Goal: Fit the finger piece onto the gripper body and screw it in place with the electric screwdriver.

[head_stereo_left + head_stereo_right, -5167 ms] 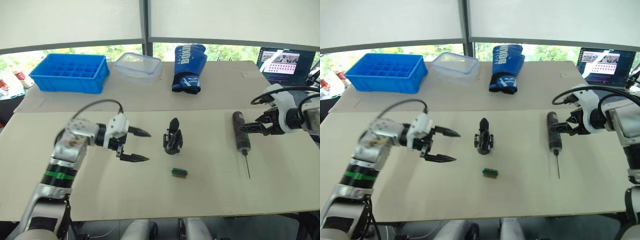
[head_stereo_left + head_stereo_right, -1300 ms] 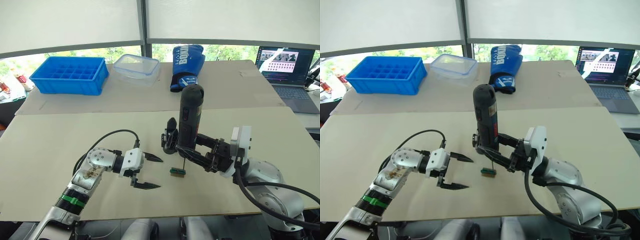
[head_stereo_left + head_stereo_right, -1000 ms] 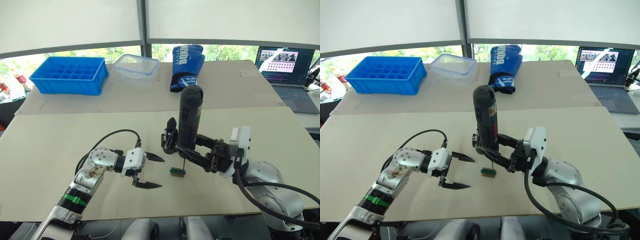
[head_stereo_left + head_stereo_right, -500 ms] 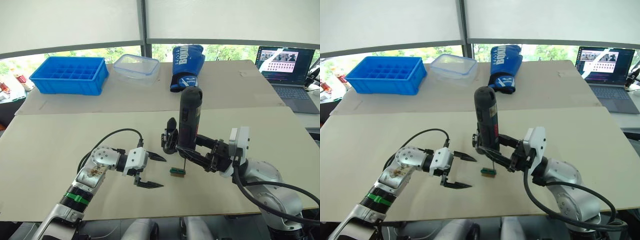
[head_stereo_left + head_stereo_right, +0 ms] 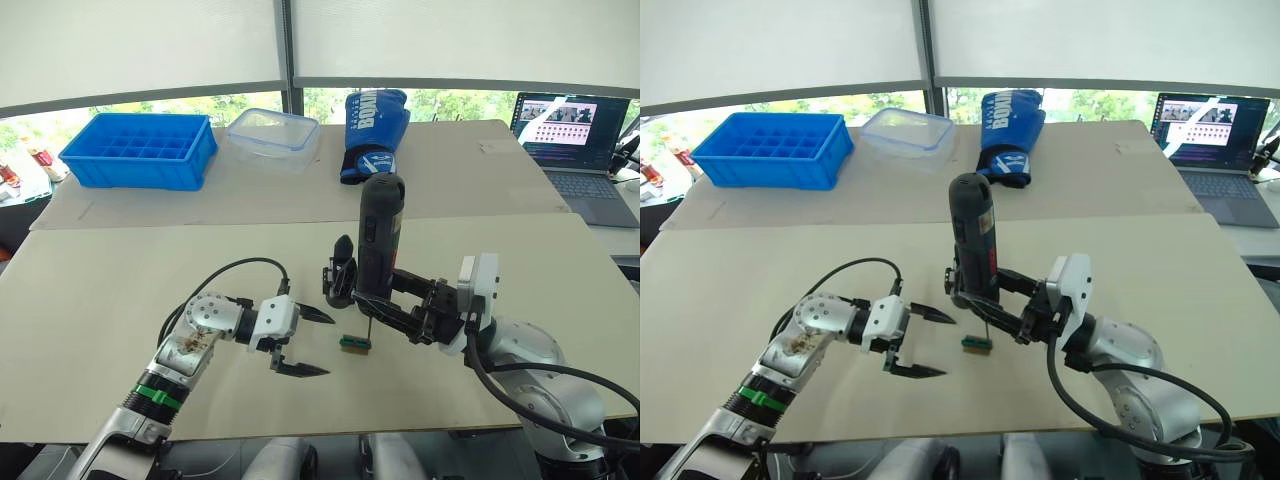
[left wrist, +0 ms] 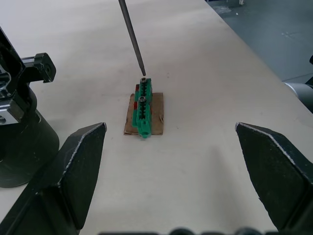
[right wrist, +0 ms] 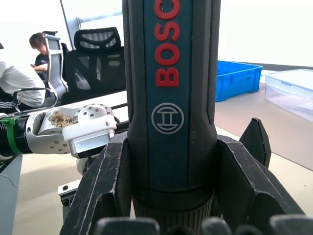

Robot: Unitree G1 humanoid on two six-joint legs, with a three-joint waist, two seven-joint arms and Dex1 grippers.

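My right gripper [image 5: 395, 300] stays clamped around the electric screwdriver [image 5: 378, 240], holding it upright with the thin bit pointing down. In the left wrist view the bit's tip touches the top of the small green-and-brown block [image 6: 144, 107], at the screw head on its far end. That matches half a second ago: tool and block have not shifted. Five seconds ago the screwdriver lay flat on the table [image 5: 120, 270], well to the right of the block, with my right gripper just closing on it.

My left gripper [image 5: 305, 342] has its two black fingers spread wide and holds nothing. It hovers just left of the block, with the fingers pointing at it. Over the last second it has crept a little closer to the block; five seconds ago it was well to the left of it.

The gripper body [image 5: 341, 281] stands on its round base just behind the block, close beside the screwdriver's left side, its black pointed finger sticking up. It has not moved. I cannot pick out a separate finger piece.

Well behind the block sit the blue bin [image 5: 140, 148], the clear container [image 5: 273, 133] and the blue boxing glove [image 5: 374, 136].
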